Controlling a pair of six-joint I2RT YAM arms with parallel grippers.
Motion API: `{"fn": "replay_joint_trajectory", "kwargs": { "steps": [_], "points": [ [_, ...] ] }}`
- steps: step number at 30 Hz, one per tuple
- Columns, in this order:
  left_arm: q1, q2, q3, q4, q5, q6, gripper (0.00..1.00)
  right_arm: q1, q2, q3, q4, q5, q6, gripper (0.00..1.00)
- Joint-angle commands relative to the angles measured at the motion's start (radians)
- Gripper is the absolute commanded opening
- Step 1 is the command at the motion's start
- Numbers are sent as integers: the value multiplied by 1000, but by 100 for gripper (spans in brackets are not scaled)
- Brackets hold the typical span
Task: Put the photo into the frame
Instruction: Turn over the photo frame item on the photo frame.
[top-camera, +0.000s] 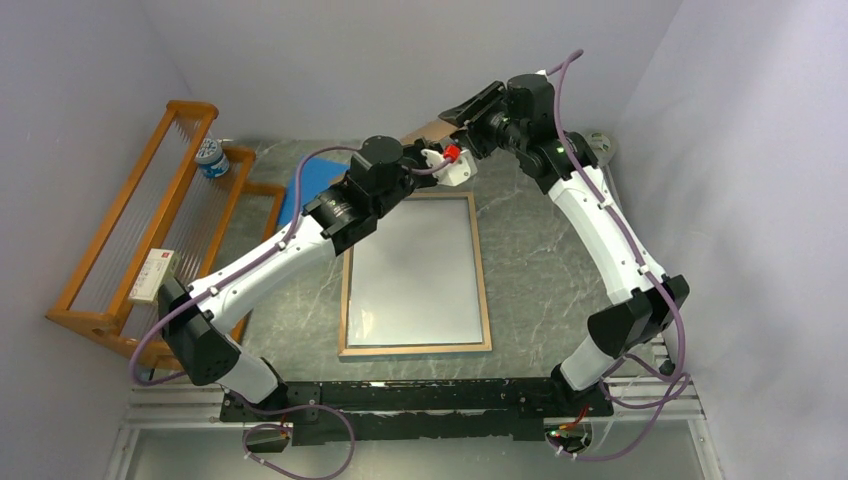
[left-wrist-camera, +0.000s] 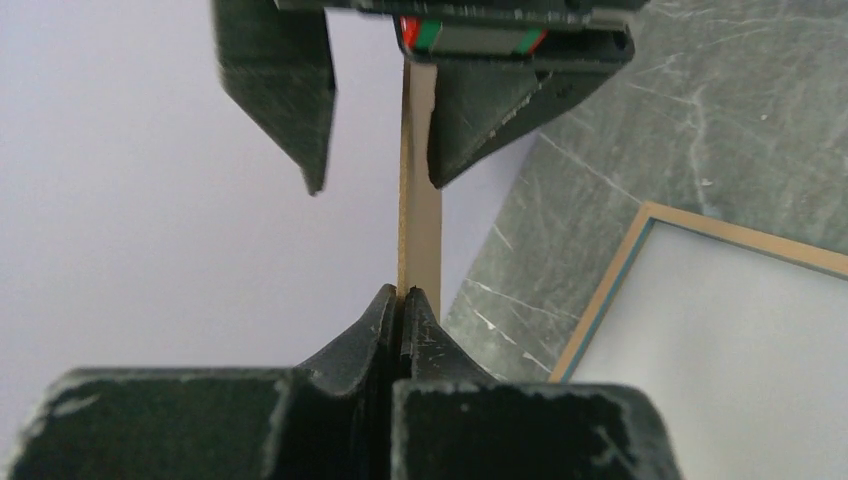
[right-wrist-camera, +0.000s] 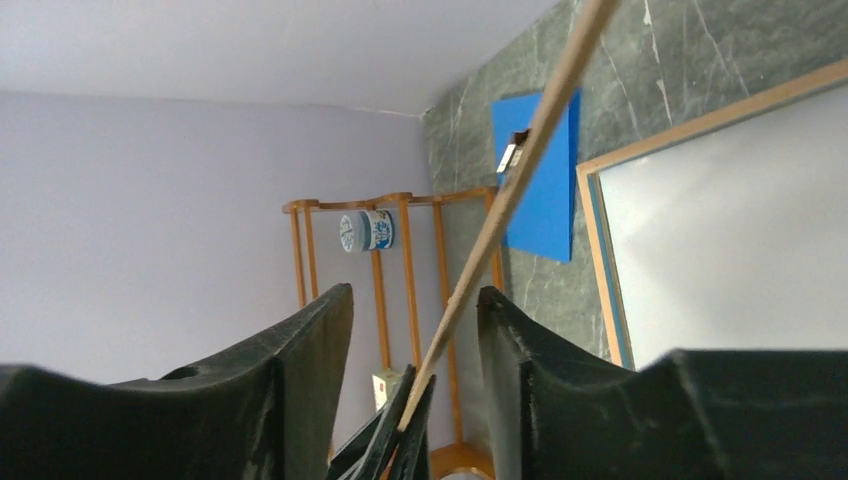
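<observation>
Left hand (left-wrist-camera: 402, 298) pinches a thin brown board (left-wrist-camera: 420, 200) edge-on, just beyond the far end of the frame (top-camera: 415, 348), which lies flat on the tabletop. Right hand (right-wrist-camera: 415, 292) straddles the board half-wide. Close it squarely on the board before the left releases; no photo shows.

Rack (top-camera: 192, 108) blocks the left; room lies right of the frame (top-camera: 415, 349).

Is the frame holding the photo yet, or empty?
Empty: the frame lies flat, and only a bare pale pane shows inside its wooden border.
</observation>
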Motion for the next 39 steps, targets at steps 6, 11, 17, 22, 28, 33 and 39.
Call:
{"fn": "replay_joint_trajectory", "kwargs": {
  "steps": [6,11,17,22,28,33,39],
  "points": [
    [-46,-13,-4,196,-95,166,2,-2,-10,-18,8,27,21,36],
    [-53,-9,-5,173,-99,142,3,-6,-6,-20,11,29,20,9],
    [-54,16,112,-88,-113,-51,86,-34,-20,-37,46,34,-15,0],
    [-53,15,221,-301,57,-304,94,-75,-33,-59,106,-20,-144,0],
    [-21,-14,257,-356,229,-558,94,-120,-55,-119,221,-198,-382,0],
    [89,-18,236,-364,190,-726,94,-143,-126,-228,357,-339,-517,0],
    [376,-59,149,-378,284,-945,94,-181,-196,-332,421,-485,-544,0]
  ]
}}
